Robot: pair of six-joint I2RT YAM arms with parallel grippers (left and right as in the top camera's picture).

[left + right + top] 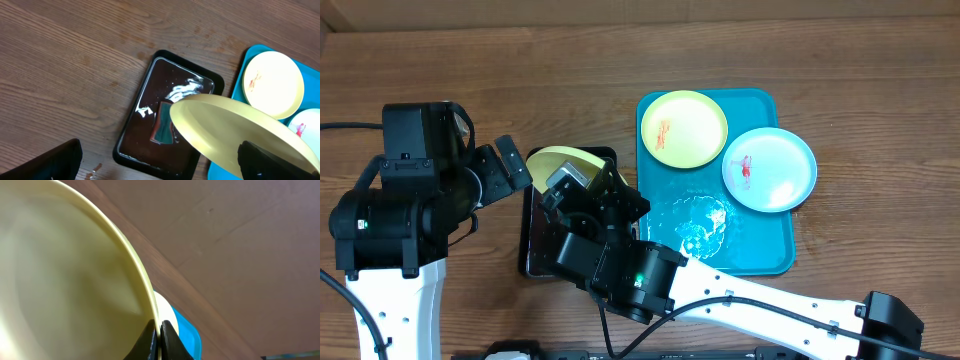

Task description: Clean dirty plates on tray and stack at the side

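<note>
Pinching the rim of a pale yellow-green plate (pixel 75 270) in the clamped right gripper (pixel 158 337), tilted above the black tray (pixel 530 240). Spreading the left gripper (pixel 505 168) wide and empty, just left of that tray. Showing from the left wrist alone a teal block (pixel 162 127) in dark liquid, hidden overhead by the arm. Leaving a smeared yellow plate (pixel 683 128) and blue plate (pixel 769 168) on the turquoise tray (pixel 760 255), with wood tabletop (pixel 820 60) open beyond.

A robotics lab bench, I'd say: plain wood-grain table (pixel 440 50), two robot arms (pixel 400 215) (pixel 750 300) over it, a black tray (pixel 137 107) of dark liquid under the right gripper (pixel 159 336), turquoise tray (pixel 760 250) beside it.
</note>
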